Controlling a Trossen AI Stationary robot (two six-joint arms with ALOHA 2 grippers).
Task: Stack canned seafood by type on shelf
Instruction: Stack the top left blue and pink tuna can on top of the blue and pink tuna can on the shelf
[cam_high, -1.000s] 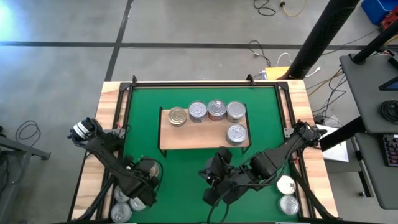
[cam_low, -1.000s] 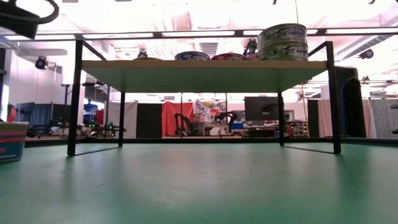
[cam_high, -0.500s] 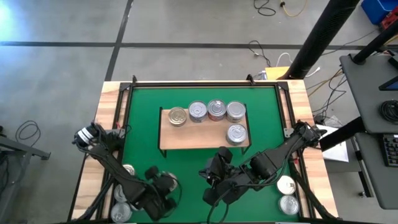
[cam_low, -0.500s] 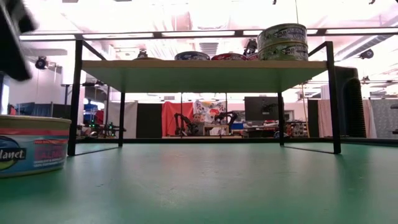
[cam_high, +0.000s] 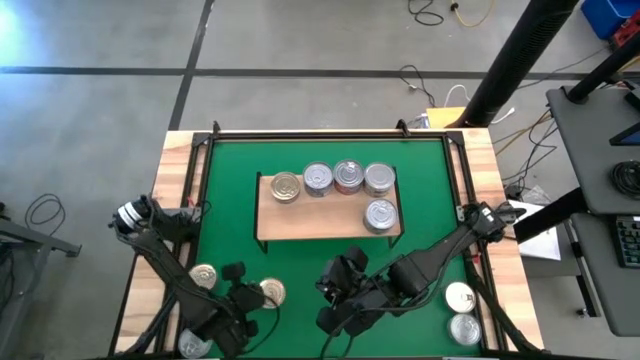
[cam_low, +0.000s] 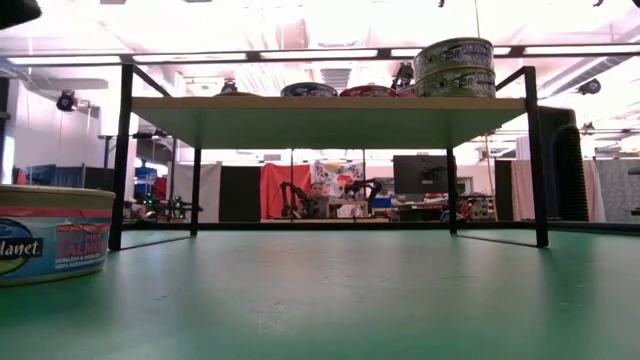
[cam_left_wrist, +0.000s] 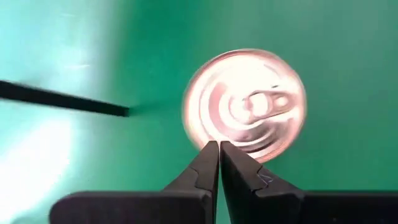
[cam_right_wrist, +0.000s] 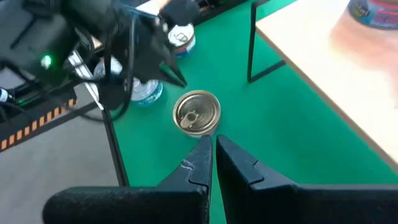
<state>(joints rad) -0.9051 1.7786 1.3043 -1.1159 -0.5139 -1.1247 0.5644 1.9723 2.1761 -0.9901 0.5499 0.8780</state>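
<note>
The light-wood shelf (cam_high: 310, 222) stands mid-mat on black legs and bears several tins: a gold one (cam_high: 286, 186), a row of three (cam_high: 348, 177) and one nearer (cam_high: 379, 214). In the low view two tins sit stacked (cam_low: 453, 67) on it. A gold-lidded tin (cam_high: 270, 292) stands on the mat, and a silver tin (cam_high: 204, 275) stands to its left. My left gripper (cam_left_wrist: 219, 144) is shut above the gold tin's (cam_left_wrist: 244, 104) near rim. My right gripper (cam_right_wrist: 213, 140) is shut, hovers over the mat right of that tin (cam_right_wrist: 198, 112) and touches nothing. My left gripper points down with shut fingers, and its tips overlap the gold tin's lid rim (cam_left_wrist: 214, 138) in the left wrist view. I cannot tell whether they touch it. The tin stands flat on the mat.
Two more tins (cam_high: 459, 297) (cam_high: 465, 328) lie at the near right of the table, and others (cam_high: 195, 345) sit near its left corner. In the low view a labelled tin (cam_low: 50, 235) stands close at the left. The mat under the shelf (cam_low: 330, 290) is bare.
My left gripper swung toward the table's right, then drew back toward the near-left. That uncovered first the silver tin, then the gold-lidded one. In the low view a tin slid closer and then stayed still. My right arm lowered slightly.
</note>
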